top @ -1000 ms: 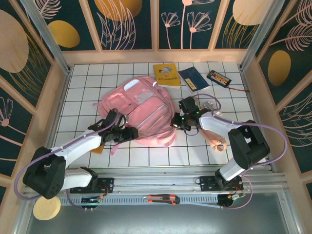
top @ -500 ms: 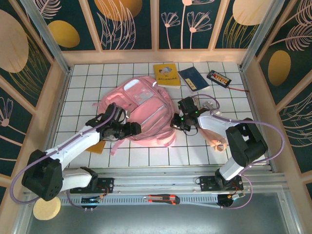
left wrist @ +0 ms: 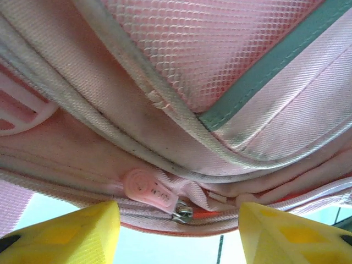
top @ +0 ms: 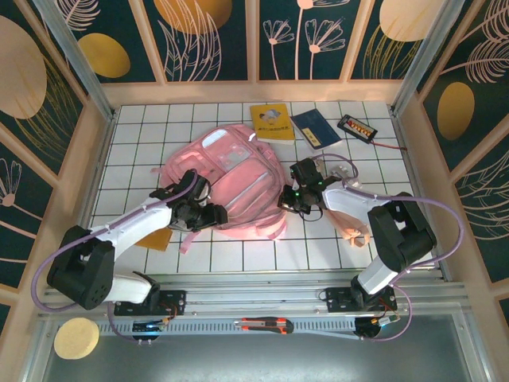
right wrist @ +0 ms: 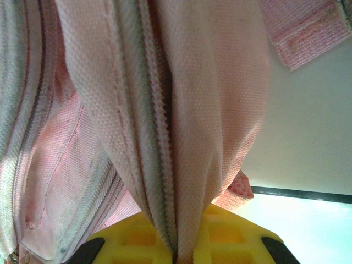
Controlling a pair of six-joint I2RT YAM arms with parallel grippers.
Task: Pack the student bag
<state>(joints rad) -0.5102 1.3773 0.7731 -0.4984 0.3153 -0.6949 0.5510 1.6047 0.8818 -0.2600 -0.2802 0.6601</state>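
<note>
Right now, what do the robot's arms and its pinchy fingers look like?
The left arm and the right arm have smooth white shells with chunky black joints. A lilac cable loops along each one. The left gripper and the right gripper are black, with blocky yellow fingers. Tiny green lights glow by the right wrist.

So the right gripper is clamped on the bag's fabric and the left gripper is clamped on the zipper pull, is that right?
Not the left one. The right gripper is clamped on the bag's fabric, but the left gripper is open: the left wrist view shows its fingers apart, the zipper pull between them unclamped.
</note>
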